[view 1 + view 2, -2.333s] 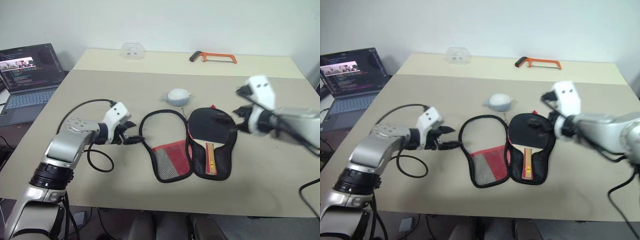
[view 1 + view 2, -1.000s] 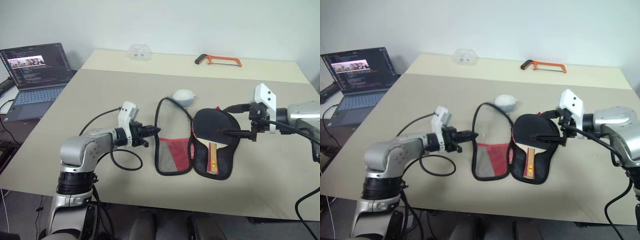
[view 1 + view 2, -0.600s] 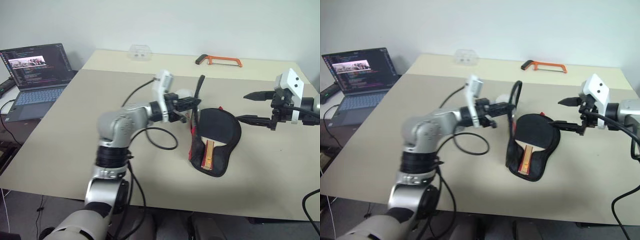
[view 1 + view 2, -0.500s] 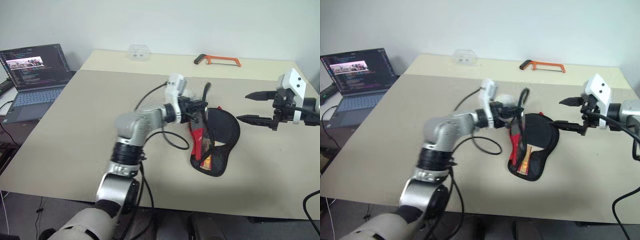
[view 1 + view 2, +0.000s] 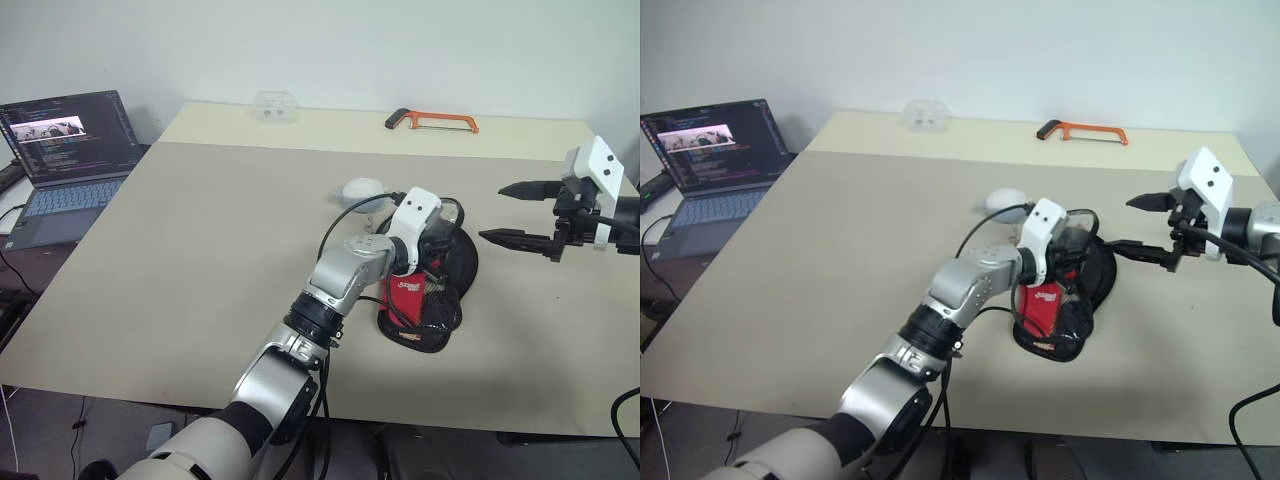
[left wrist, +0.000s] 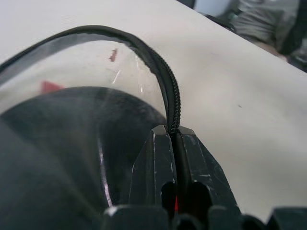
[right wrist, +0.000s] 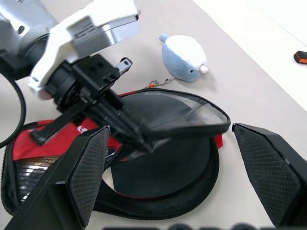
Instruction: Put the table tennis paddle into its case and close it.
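Observation:
The case (image 5: 412, 305), black with a red lower part, lies right of the table's middle. Its upper flap (image 7: 178, 113) is folded over and held a little raised. My left gripper (image 5: 445, 235) reaches across from the left and is shut on the flap's black zip edge (image 6: 170, 98). The paddle's black face (image 7: 160, 167) shows inside the case under the raised flap. My right gripper (image 5: 490, 213) hovers open to the right of the case, with nothing between its fingers (image 7: 84, 172).
A small light-blue and white plush toy (image 5: 362, 190) lies just behind the case. An orange hacksaw (image 5: 432, 121) and a clear plastic box (image 5: 272, 103) sit at the table's far side. An open laptop (image 5: 65, 150) stands on a lower table at the left.
My left gripper has swung the case's open flap from the left over onto the paddle. My right gripper has drawn back to the right and a little up, staying open.

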